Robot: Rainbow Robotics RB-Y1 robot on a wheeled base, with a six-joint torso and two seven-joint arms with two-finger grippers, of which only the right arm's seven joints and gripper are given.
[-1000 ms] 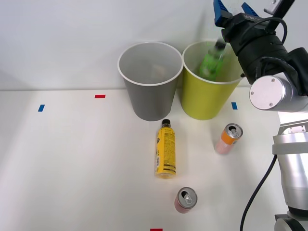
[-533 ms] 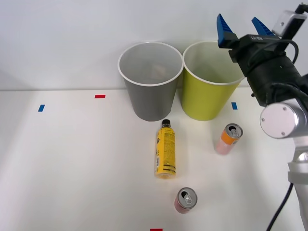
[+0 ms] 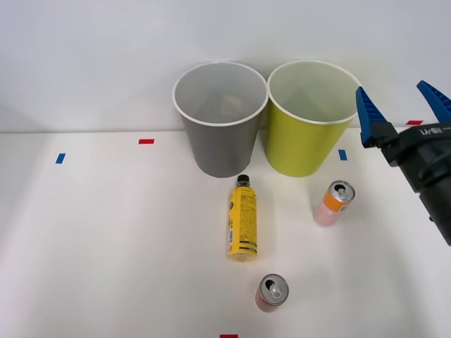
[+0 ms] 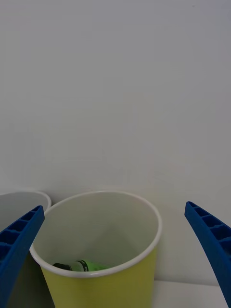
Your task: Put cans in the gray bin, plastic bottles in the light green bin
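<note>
At the counter's middle, just in front of the bins: yellow bottle (image 3: pixel 242 227) lying flat, cap toward the gray bin (image 3: pixel 220 118), probably light, stiff and apt to roll, best gripped across its midbody; right gripper (image 3: pixel 402 109) near the right edge, jaws wide apart, empty.
</note>
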